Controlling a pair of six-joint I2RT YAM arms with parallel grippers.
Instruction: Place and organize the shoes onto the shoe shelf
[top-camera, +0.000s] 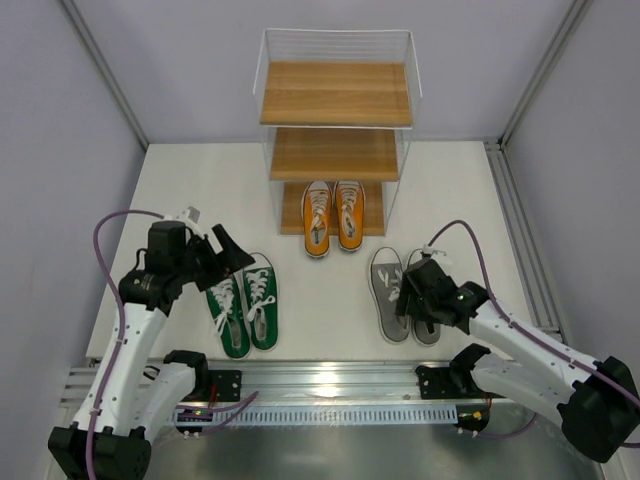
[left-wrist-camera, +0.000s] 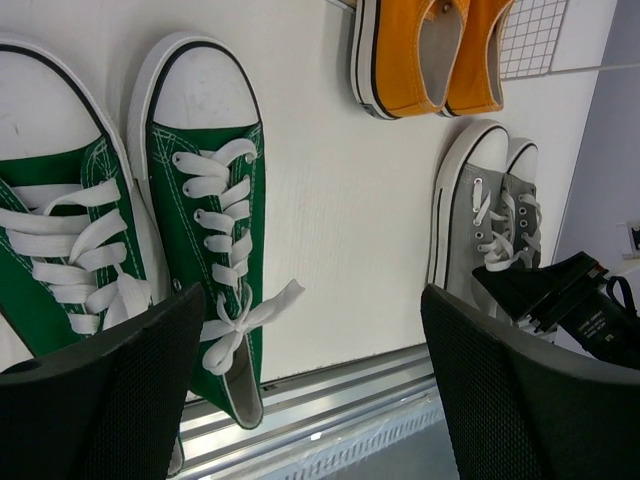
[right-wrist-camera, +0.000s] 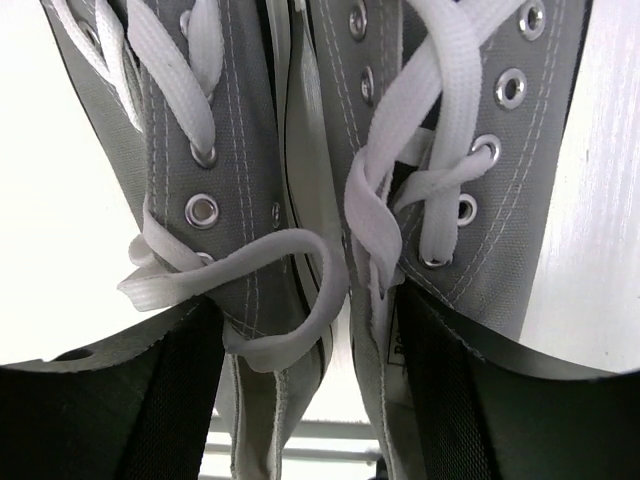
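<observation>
A: Fingers?
B: My left gripper spread, empty, by green shoes, frame left. Right gripper straddles grey pair, top view lower right; squeeze unclear.
A: Handling?
B: Light, floppy canvas; grab heel collars.

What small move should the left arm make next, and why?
Probably lower the left gripper onto the green shoes. Its jaws stand open with nothing between them, it hangs above that pair on the table, and the orange pair already sits on the shoe shelf's bottom board.
</observation>
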